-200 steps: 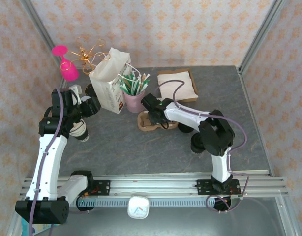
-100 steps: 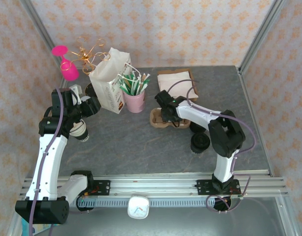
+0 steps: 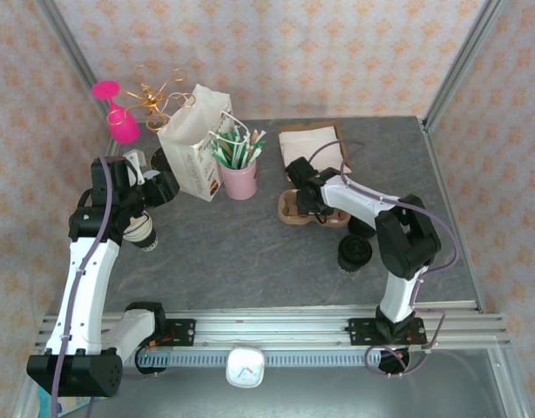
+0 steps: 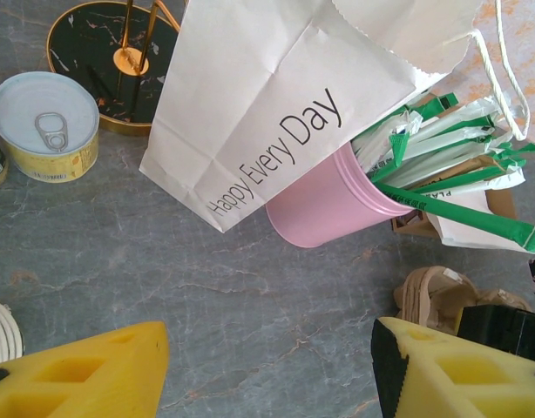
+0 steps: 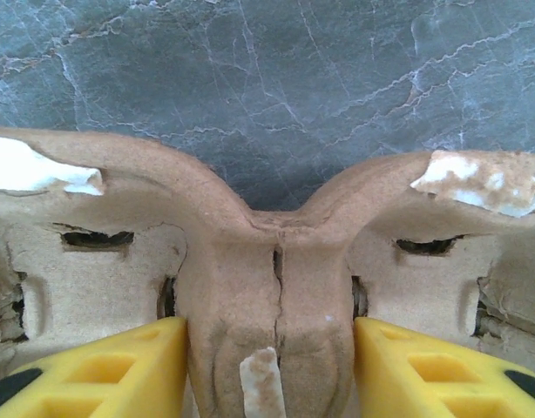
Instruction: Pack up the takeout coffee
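— What has the right tool [image 5: 269, 344] got hold of?

— The cardboard carrier [image 5: 267, 261]. The yellow fingers [image 5: 102, 370] are pinched narrow on its middle ridge, one on each side. It's rough, pulpy brown stuff, moulded in soft curves. There's a crease down the centre, and torn white scraps show at the rims.

— And the coffee cup?

— Looking down from above, with the arm bases at six o'clock, the coffee cup [image 3: 355, 252] stands on the table [image 3: 206, 252]. It's between four and five o'clock of the right tool, near it but apart, and outside the carrier. All I can make out is the round black lid. The paper below is too small to tell.

— The left tool?

— The left tool [image 4: 267, 341] is spread wide, with nothing between its blocky foam-like fingers, and hovers over the table. At its twelve o'clock there's a crisp white paper bag [image 4: 250, 113] printed "Happy Every Day". Right beside the bag, at about one o'clock, is a smooth pink cup [image 4: 324, 205] stuffed with green-and-white wrapped sticks [image 4: 424, 148]. At ten o'clock sits a squat tin [image 4: 43, 126] with a ring-pull top, next to a black disc stand [image 4: 84, 52] with a gold rim.

— And the room?

— The table is grey and matt, veined like marble. The wallpaper [image 3: 276, 52] is cream with small orange motifs. A ribbed metal rail [image 3: 276, 326] runs along the six o'clock edge.
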You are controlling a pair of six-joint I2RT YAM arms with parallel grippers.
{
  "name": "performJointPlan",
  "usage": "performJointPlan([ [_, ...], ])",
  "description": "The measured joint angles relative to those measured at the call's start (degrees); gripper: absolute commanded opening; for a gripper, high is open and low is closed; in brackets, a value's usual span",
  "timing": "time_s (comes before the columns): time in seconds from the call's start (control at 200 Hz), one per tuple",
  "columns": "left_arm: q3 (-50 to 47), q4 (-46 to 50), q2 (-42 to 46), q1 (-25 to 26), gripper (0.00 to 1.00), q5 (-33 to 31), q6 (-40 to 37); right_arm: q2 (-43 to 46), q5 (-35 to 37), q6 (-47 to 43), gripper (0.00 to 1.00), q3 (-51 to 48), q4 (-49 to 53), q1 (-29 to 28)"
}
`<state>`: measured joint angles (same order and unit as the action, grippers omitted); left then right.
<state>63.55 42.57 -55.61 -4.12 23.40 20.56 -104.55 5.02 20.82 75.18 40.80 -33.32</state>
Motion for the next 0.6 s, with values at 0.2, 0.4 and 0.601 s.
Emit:
performJointPlan([
  [0.2, 0.00, -0.02, 0.00, 0.00, 0.65, 0.09, 0.24, -0.02, -0.02, -0.13, 0.48, 0.83, 1.33, 0.00],
  [0.4, 0.00, 0.00, 0.00, 0.00, 0.64, 0.20, 0.44, -0.02, -0.09, -0.35, 0.47, 1.49, 2.27, 0.00],
  [0.601, 0.00, 0.00, -0.02, 1.05, 0.64, 0.17, 0.57, 0.17, -0.07, -0.59, 0.47, 3.08, 3.74, 0.00],
])
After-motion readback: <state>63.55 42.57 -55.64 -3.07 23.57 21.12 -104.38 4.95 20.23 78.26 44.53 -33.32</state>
